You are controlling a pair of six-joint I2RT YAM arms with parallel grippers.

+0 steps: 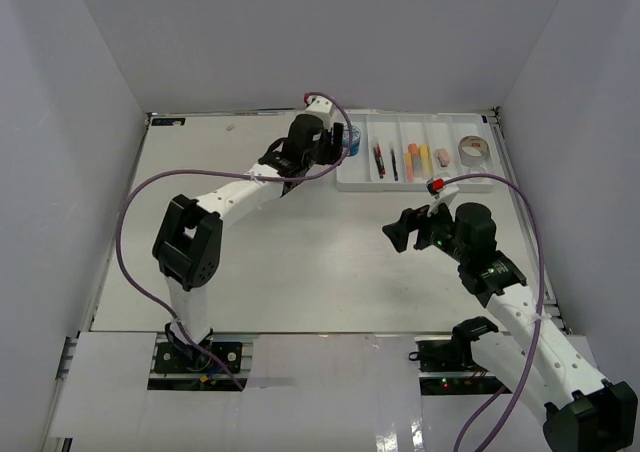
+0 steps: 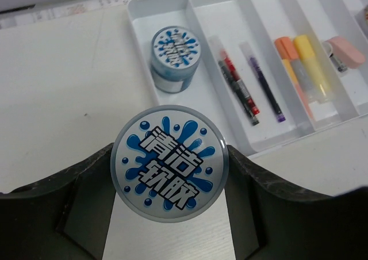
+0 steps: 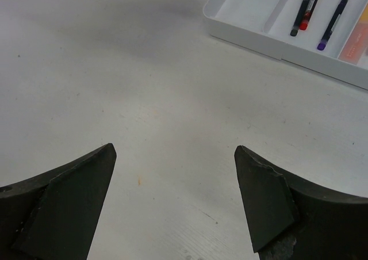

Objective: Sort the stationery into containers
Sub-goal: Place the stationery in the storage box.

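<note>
Stock count: ten stationery pieces, one tray.

Two round jars with blue-splash printed lids, the first jar [image 2: 169, 171] outside the tray and the second jar [image 2: 175, 53] inside it. Three thin pens: a red pen [image 2: 228, 64], a black pen [image 2: 241, 96] and a purple-tipped pen [image 2: 261, 81]. Three marker sticks: two orange markers [image 2: 290, 64] and a yellow marker [image 2: 309, 61]. One pink block eraser [image 2: 347, 50]. One grey tape roll [image 1: 473, 151] shows. One flat white plastic tray [image 1: 380, 185] with five long compartments sits at one o'clock on the counter [image 1: 300, 262].
</note>
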